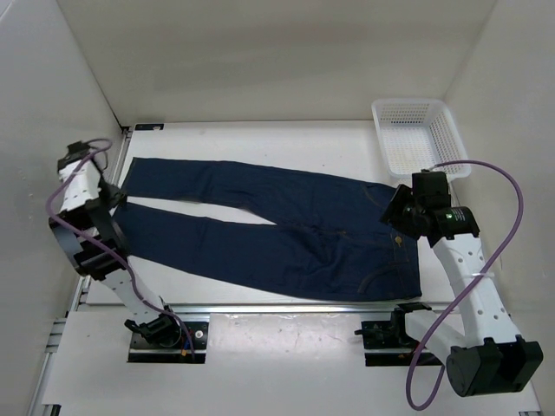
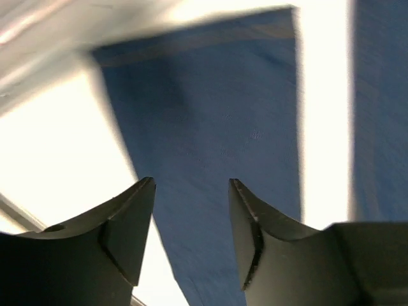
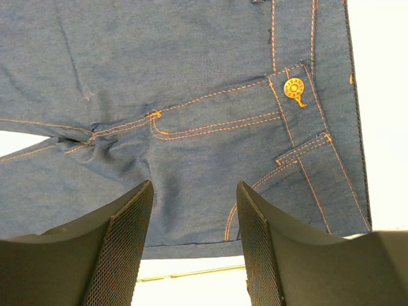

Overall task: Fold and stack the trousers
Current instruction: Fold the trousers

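White tabletop holds trousers; only top view shows basket.

The white bench carries a pair of dark navy jeans, spread flat and unfolded. The waist is at the right, and both legs run left, parting so that a wedge of bench shows between them. A small orange-tan mark sits near the waistband. A white plastic mesh basket stands in the far right corner, near the waist.
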You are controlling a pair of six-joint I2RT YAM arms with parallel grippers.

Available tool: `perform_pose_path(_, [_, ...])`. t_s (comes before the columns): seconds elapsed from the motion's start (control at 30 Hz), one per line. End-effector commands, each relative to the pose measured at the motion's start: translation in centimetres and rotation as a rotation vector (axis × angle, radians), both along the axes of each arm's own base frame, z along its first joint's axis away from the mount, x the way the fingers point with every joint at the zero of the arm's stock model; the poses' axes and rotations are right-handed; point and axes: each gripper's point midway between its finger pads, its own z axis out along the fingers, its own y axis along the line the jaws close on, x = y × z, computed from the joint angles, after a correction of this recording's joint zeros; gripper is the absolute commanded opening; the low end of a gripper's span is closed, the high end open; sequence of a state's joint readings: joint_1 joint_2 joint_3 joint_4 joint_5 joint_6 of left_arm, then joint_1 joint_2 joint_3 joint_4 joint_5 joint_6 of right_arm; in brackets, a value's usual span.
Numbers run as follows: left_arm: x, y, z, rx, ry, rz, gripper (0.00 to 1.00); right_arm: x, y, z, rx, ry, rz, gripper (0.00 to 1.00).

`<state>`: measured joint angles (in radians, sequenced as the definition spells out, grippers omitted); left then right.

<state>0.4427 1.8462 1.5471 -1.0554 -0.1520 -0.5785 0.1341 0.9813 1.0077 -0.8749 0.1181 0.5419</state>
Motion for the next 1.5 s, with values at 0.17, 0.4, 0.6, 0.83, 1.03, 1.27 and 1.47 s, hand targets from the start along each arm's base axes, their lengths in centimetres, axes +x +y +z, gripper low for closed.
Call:
perform_pose_path(0.17, [-5.4, 4.8, -4.1, 0.003, 0.118, 0.173, 0.88, 1.3, 1.3, 2.6, 0.025, -0.044, 0.082, 0.57])
perform_pose_path(0.4, [-6.7, 4.7, -7.0, -0.052, 0.160, 0.189, 0.84, 1.4, 0.8, 3.4, 0.025, -0.094, 0.032, 0.59])
perform_pose_path(0.6, [-7.0, 4.2, -8.9, -0.068, 0.209, 0.179, 0.48, 1.0, -0.5, 4.7, 0.031, -0.123, -0.082, 0.59])
perform_pose_path(0.83, [-6.8, 3.2, -8.6, -0.036, 0.222, 0.139, 0.30, 1.1, -0.9, 5.4, 0.023, -0.129, -0.117, 0.59])
perform_pose_path(1.03, [-4.8, 0.2, -9.2, -0.072, 0.202, 0.051, 0.11, 1.0, -0.9, 5.6, 0.023, -0.129, -0.117, 0.59])
perform_pose_path(1.27, [-4.4, -0.6, -6.9, -0.026, 0.148, 0.039, 0.59, 0.3, -0.7, 5.2, 0.029, -0.119, -0.098, 0.60])
perform_pose_path(1.47, [-5.0, -0.3, -6.1, 0.004, 0.159, 0.054, 0.90, 0.1, -0.4, 5.4, 0.035, -0.125, -0.069, 0.62])
